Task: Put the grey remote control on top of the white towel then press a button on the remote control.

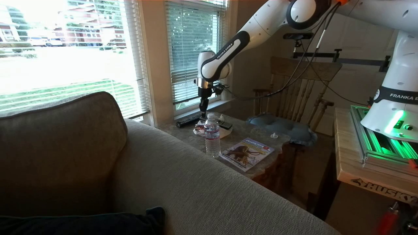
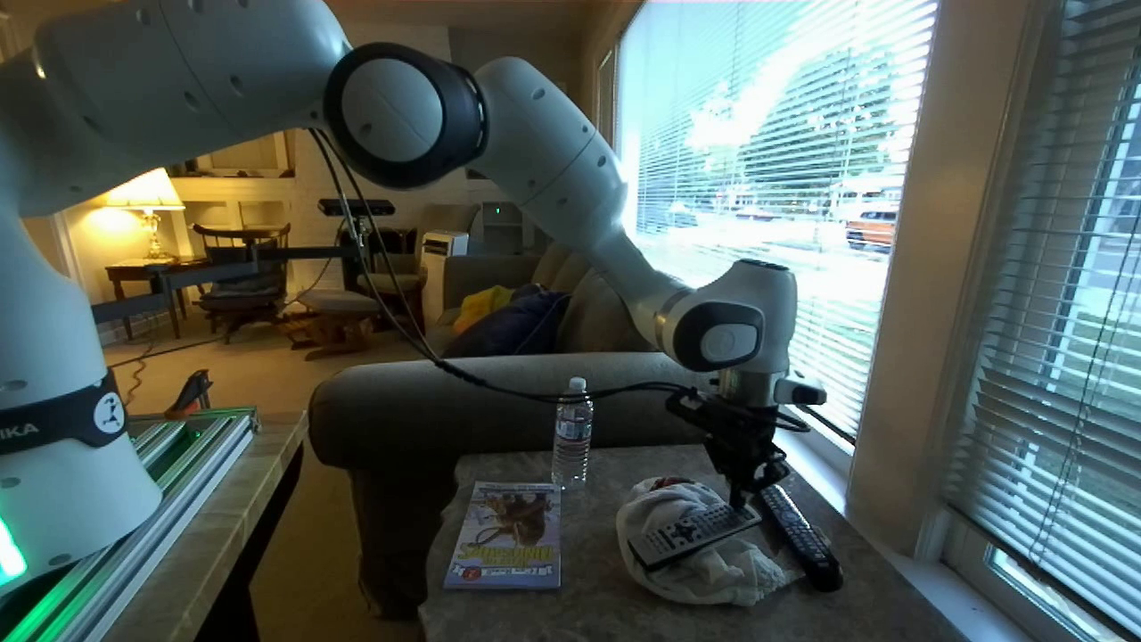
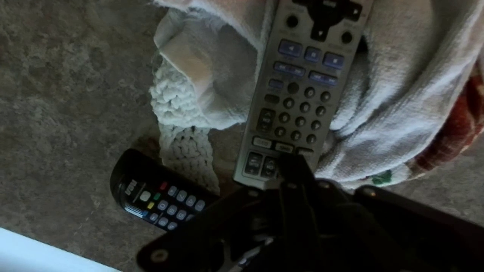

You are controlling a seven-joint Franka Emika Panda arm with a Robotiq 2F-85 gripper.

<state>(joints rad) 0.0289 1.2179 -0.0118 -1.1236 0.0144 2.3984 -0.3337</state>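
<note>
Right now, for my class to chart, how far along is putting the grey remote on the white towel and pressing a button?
Done: the grey remote control lies on the white towel.
In hand: the press, it seems; the claw, shut, points down at the buttons near the remote's end.
Left: a sure press; the claw covers some buttons, so contact or a pushed button cannot be told.

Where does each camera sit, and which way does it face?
Exterior view: above the sofa, facing the table and chair; shows arm, base, gripper.
Exterior view: beyond the table, facing sofa and lamp; shows arm, base, gripper.
Wrist view: on the arm's end, facing down at grey remote, towel, black remote; only the gripper shows, shut.
Both exterior views share bottle and magazine; all three, the towel and both remotes.
</note>
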